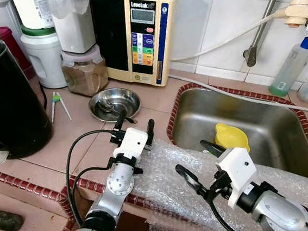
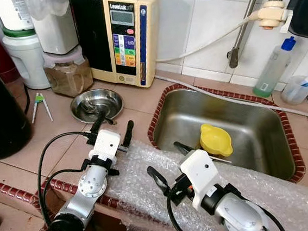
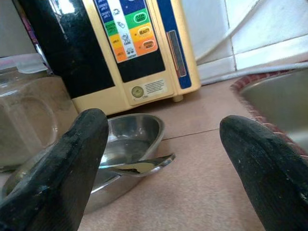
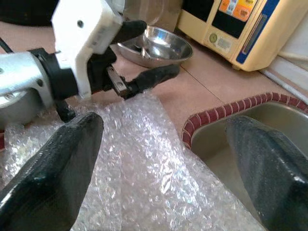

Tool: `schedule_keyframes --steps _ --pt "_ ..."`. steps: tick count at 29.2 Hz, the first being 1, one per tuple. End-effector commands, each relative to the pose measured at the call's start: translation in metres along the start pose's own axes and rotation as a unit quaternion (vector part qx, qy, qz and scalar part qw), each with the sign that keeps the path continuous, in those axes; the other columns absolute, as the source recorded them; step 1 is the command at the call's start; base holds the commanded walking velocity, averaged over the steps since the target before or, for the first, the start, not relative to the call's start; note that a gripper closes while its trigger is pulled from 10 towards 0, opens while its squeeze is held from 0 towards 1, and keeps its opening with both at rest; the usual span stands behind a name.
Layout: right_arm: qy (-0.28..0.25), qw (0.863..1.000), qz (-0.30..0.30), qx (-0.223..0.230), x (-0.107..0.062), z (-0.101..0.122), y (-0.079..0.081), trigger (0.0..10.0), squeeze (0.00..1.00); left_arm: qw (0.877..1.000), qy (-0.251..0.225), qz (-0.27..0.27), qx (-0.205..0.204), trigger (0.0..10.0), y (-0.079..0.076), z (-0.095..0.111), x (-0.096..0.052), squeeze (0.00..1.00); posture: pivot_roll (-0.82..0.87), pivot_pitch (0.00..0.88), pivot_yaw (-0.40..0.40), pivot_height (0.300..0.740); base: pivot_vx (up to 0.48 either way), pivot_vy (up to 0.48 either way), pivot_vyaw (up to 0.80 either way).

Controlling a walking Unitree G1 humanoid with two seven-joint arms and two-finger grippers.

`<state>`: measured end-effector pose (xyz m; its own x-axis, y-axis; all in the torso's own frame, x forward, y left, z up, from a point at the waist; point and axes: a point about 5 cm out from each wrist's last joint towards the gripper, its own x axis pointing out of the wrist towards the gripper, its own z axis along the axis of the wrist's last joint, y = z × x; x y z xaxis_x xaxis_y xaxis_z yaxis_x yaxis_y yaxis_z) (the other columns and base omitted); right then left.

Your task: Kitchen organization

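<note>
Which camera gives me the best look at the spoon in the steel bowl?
The left wrist view: the spoon lies close up across the steel bowl, just ahead of the left gripper, whose jaws are open. Both eye views show it small in the bowl; the right wrist view shows mostly bubble wrap.

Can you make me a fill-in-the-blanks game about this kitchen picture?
1. The yellow cup lies inside the ____.
2. The left gripper has its jaws ____, pointing at the steel bowl.
3. The steel bowl has a ____ resting in it.
4. The sheet under the right gripper is ____ wrap.

Missing words: sink; open; spoon; bubble
</note>
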<state>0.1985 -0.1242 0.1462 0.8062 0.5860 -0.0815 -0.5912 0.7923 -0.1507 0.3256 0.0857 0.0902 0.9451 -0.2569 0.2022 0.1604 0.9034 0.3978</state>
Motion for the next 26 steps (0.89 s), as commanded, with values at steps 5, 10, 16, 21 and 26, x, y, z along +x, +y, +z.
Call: schedule_keyframes --steps 5,10,16,21,26 --pt "0.003 1.0 -0.005 -0.007 -0.004 0.004 0.0 10.0 0.0 0.999 0.028 -0.02 0.014 10.0 -0.006 -0.006 0.004 0.08 -0.09 0.002 -0.07 0.74 0.0 0.0 0.0" --pt "0.005 1.0 -0.006 -0.009 -0.005 0.005 0.001 10.0 0.0 0.999 0.042 -0.012 0.033 10.0 -0.002 -0.007 0.011 0.0 -0.1 0.005 -0.069 0.74 0.0 0.0 0.0" --pt "0.008 1.0 -0.01 -0.009 -0.007 0.006 0.0 10.0 0.0 0.995 0.1 0.026 0.007 10.0 0.012 -0.017 0.014 0.0 -0.11 0.007 -0.067 0.74 0.0 0.0 0.0" --pt "0.01 1.0 -0.01 -0.012 -0.008 0.006 0.001 10.0 0.0 0.989 0.137 0.058 0.003 10.0 0.025 -0.025 0.013 0.0 -0.11 0.002 -0.07 0.74 0.0 0.0 0.0" --pt "0.013 1.0 -0.008 -0.017 -0.008 0.006 -0.001 10.0 0.0 0.987 0.144 0.064 -0.011 10.0 0.028 -0.026 0.014 0.0 -0.11 0.0 -0.073 0.74 0.0 0.0 0.0"
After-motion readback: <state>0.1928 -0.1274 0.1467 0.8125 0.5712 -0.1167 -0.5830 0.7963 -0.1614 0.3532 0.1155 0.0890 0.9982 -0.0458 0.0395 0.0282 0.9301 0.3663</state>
